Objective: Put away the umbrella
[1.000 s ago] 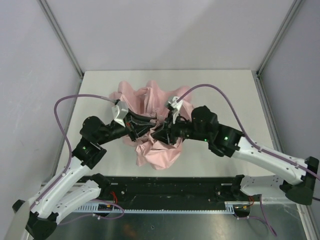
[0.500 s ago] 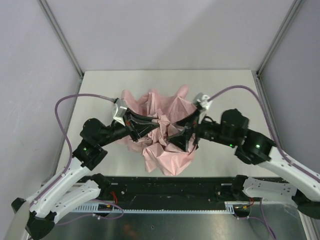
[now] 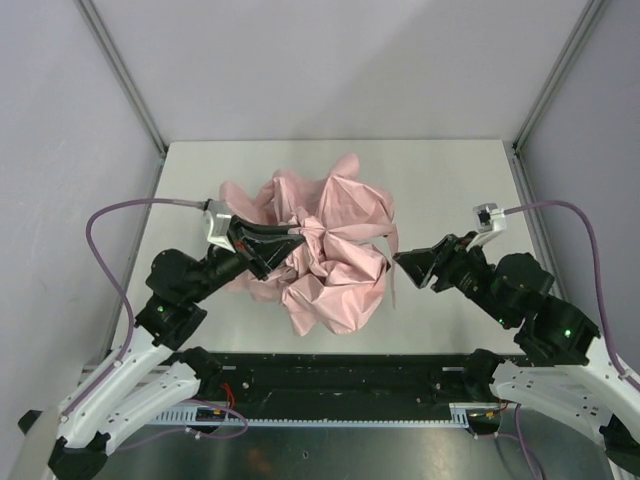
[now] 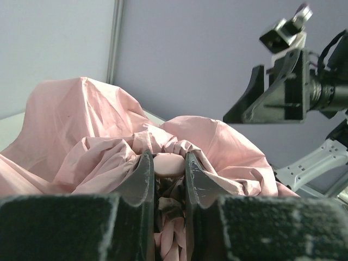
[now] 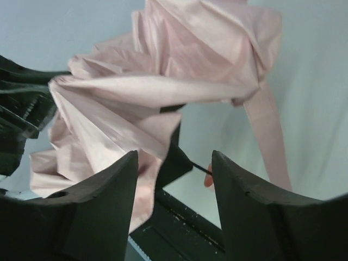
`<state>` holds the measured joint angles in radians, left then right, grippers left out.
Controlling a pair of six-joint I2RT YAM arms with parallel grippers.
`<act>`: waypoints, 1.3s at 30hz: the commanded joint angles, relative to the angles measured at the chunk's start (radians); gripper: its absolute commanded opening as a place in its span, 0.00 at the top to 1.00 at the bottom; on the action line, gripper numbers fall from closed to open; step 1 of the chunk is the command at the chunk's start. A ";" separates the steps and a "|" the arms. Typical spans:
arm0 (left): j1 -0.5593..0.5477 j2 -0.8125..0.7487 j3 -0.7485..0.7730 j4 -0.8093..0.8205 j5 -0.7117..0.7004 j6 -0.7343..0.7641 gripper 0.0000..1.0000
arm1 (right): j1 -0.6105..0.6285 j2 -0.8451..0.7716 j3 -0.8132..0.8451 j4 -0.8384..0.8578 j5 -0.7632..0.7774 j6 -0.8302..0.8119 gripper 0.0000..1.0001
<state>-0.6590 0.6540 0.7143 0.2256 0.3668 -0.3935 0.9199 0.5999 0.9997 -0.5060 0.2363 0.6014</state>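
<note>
The umbrella (image 3: 330,250) is a crumpled heap of pale pink fabric in the middle of the white table (image 3: 450,180). My left gripper (image 3: 292,240) reaches into the heap from the left. In the left wrist view it (image 4: 168,162) is shut on a small rounded pink part of the umbrella (image 4: 98,136), with bunched fabric around its fingers. My right gripper (image 3: 402,260) hovers just right of the fabric and is open with nothing between its jaws (image 5: 174,163). A pink strap (image 5: 266,130) and a thin black rib tip (image 5: 202,169) hang in front of it.
A black rail (image 3: 340,375) runs along the near table edge between the arm bases. Grey walls and metal frame posts (image 3: 125,80) enclose the table on three sides. The right arm's cable (image 3: 590,225) loops near the right wall.
My right gripper has opened, let go of the fabric and drawn back to the right, away from the umbrella. The fabric has spread out. My left gripper keeps its hold and has shifted slightly left.
</note>
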 commanded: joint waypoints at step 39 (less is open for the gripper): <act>0.041 -0.118 -0.066 0.191 -0.141 -0.198 1.00 | -0.158 -0.167 -0.275 0.517 -0.866 0.039 1.00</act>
<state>-0.6384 0.5812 0.6514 0.2798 0.1688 -0.5430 0.7872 0.4629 0.7567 -0.0986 -0.4557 0.6247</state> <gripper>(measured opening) 0.191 0.007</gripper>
